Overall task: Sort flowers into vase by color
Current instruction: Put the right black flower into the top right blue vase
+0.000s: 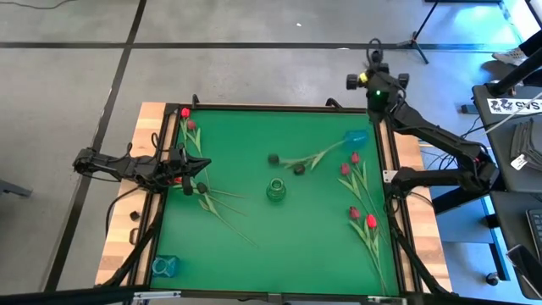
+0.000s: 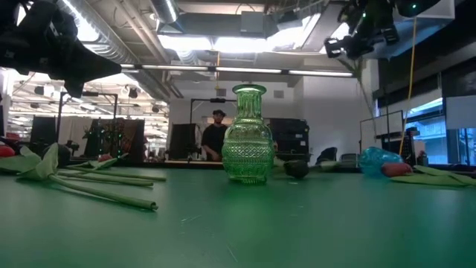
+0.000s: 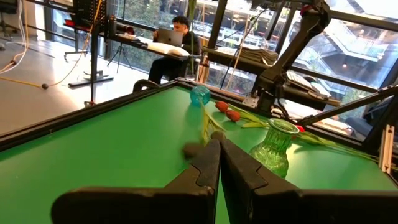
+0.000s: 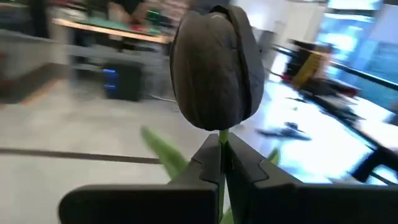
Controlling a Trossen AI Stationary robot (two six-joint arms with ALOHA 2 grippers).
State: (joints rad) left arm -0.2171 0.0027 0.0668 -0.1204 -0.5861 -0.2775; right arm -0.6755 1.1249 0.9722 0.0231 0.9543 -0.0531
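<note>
the right gripper [image 4: 221, 152] pinches a black tulip [image 4: 216, 68] by its stem, head up, far behind the green vase [image 1: 275, 190]; the left gripper [image 3: 219, 155], pressed together and empty, sits nearer the vase.

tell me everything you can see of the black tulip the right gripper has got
The black artificial tulip has a closed, egg-shaped head of matte, fabric-like dark petals on a thin green stem, with a green leaf blurred behind it. The right gripper is shut on the stem just below the head, which stands upright above the fingertips. It is held in the air, beyond the table's far right corner, touching nothing else visible.
</note>
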